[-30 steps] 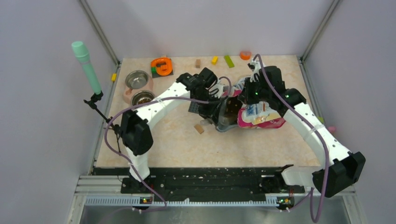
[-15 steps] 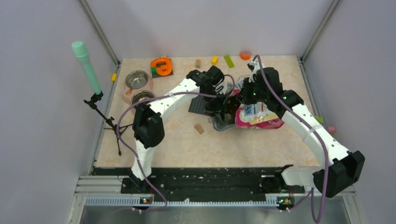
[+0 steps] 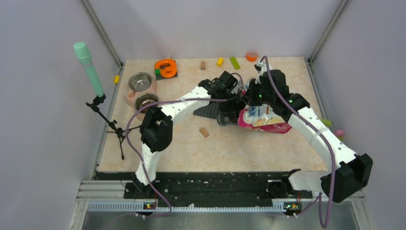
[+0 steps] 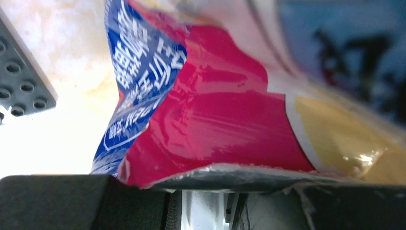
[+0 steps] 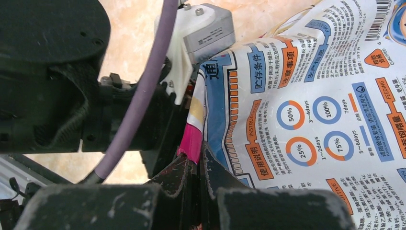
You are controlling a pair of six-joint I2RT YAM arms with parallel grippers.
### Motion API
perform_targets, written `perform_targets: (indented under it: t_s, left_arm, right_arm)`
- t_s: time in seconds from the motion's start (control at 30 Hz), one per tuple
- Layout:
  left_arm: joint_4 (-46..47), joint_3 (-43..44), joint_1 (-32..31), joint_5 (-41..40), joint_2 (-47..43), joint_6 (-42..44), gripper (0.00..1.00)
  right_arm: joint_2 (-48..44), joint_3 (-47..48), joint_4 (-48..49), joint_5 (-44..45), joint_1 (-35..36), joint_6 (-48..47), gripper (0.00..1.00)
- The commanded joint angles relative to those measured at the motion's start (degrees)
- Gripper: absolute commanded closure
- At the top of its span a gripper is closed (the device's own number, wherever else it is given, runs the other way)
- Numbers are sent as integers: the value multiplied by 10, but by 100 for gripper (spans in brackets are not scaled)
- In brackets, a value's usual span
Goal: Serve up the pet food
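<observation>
Top external: left claw (image 3: pixel 233 104) had shifted right onto the pet food bag (image 3: pixel 268 123), grip unclear; right claw (image 5: pixel 197 160) pinched its edge.

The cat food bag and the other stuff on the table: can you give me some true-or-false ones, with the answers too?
1. The right gripper pinches an edge of the cat food bag. True.
2. The bag stands upright. False: it lies on its side on the table.
3. Two metal bowls sit at the table's left side. True.
4. The tan block is inside a bowl. False: it lies on the bare table, apart from the bowls.
</observation>
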Motion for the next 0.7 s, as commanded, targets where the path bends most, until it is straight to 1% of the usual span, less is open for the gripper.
perform_targets:
  t_s: [0.0,0.13,0.27,0.4,0.57,0.67]
  left_arm:
    - [167,-15,-5,-76,41,-23,100]
    - [206,-24,-5,-96,55,-57,100]
    - [315,-103,-6,-113,30,-73,100]
    - [371,-153,-12,-155,5,-40,100]
    - [505,-250,-25,-222,-42,9,100]
    - [542,-279,-30,-232,-61,42,100]
  right_arm:
    - [-31,22,82,-79,10,24,100]
    - [-35,25,78,-87,10,25,100]
    - [-41,22,72,-86,10,26,100]
    - [-45,24,65,-80,10,26,100]
    - [-45,25,67,-83,10,29,100]
    - [-45,26,66,-82,10,31,100]
